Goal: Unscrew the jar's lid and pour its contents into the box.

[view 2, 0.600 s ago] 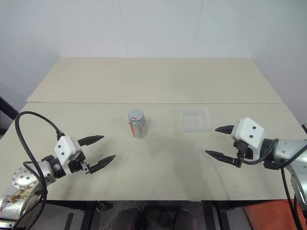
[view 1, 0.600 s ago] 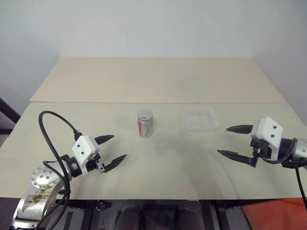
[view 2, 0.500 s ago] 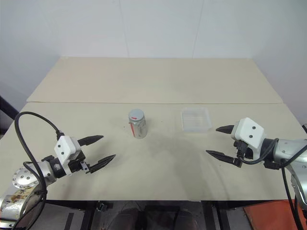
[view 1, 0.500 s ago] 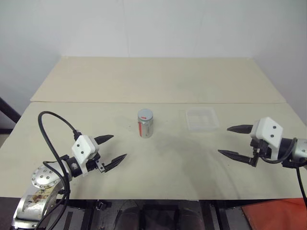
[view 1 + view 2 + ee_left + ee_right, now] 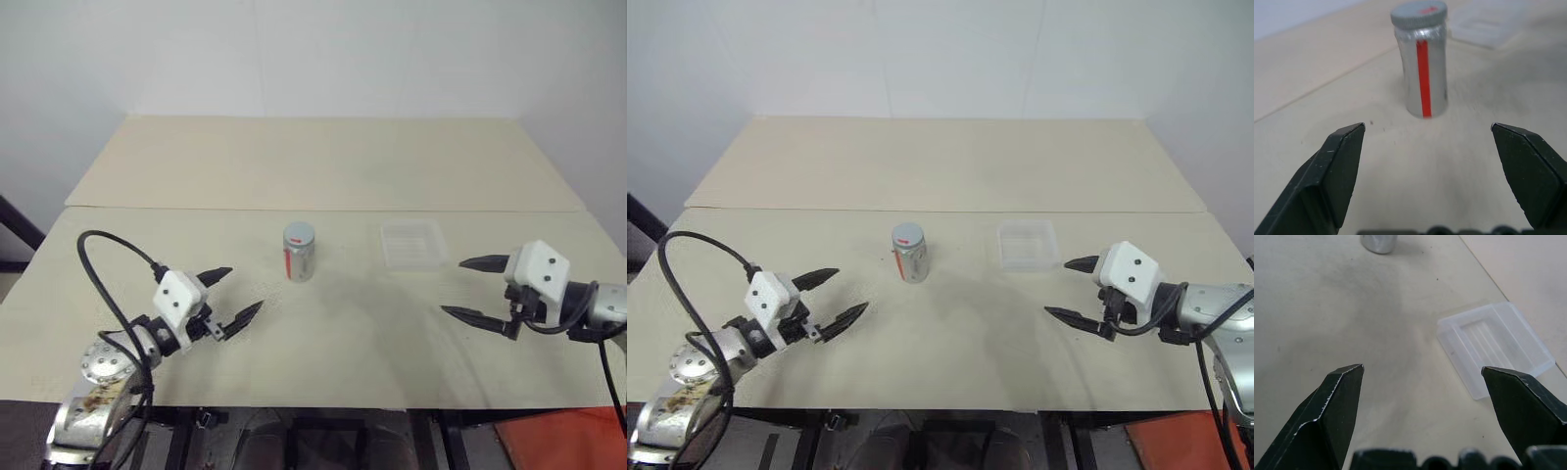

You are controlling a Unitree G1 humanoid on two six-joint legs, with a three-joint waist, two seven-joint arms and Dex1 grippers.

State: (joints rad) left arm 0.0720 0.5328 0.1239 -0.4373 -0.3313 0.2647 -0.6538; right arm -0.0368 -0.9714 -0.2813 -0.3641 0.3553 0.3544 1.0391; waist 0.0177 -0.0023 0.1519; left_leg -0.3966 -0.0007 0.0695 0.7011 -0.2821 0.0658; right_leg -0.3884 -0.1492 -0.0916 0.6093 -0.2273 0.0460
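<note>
The jar (image 5: 299, 254) stands upright near the middle of the table, silvery with a red stripe, and the grey lid (image 5: 1419, 12) sits on its top. To its right lies the shallow clear box (image 5: 412, 244). My left gripper (image 5: 234, 292) hovers open to the jar's lower left, pointing at it with a gap between. My right gripper (image 5: 466, 287) is open too, just right of and below the box, touching nothing. The contents are hidden inside the jar.
The pale table (image 5: 343, 343) is made of two boards with a seam (image 5: 196, 209) running across behind the jar. A black cable (image 5: 108, 257) loops over my left arm. A white wall rises behind the far edge.
My left gripper has moved a little forward and right, toward the jar. The right gripper has edged slightly left. Jar and box have stayed put.
</note>
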